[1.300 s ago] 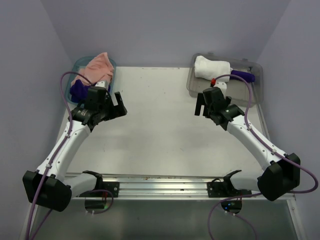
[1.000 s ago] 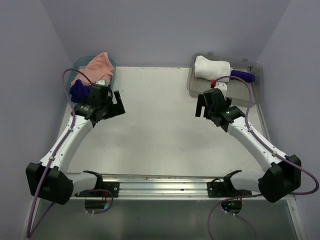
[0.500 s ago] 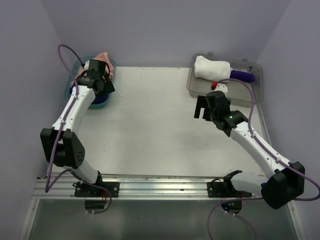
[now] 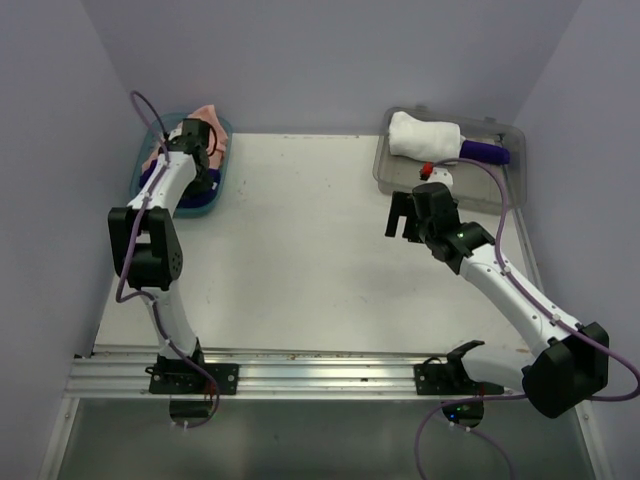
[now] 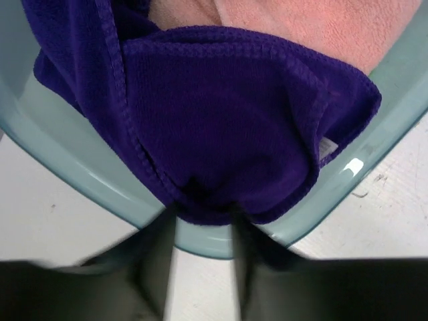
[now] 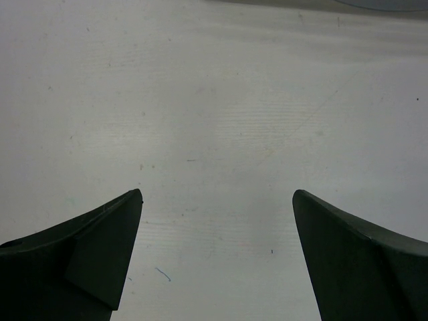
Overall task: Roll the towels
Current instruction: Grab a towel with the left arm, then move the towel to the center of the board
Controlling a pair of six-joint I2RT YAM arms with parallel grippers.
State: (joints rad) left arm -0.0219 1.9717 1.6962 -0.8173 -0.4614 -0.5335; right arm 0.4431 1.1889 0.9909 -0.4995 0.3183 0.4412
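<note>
Fingers (image 5: 158, 262) at purple towel (image 5: 227, 127), bunched, hemmed

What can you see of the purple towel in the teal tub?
The purple towel is a deep violet, soft, finely textured cloth with a stitched hem and a small white tag near one edge. It lies crumpled and unrolled in the teal tub, bulging against the near wall. The pink towel touches it from behind. The left gripper has its jaws either side of the lowest fold; whether they grip it is unclear.
</note>
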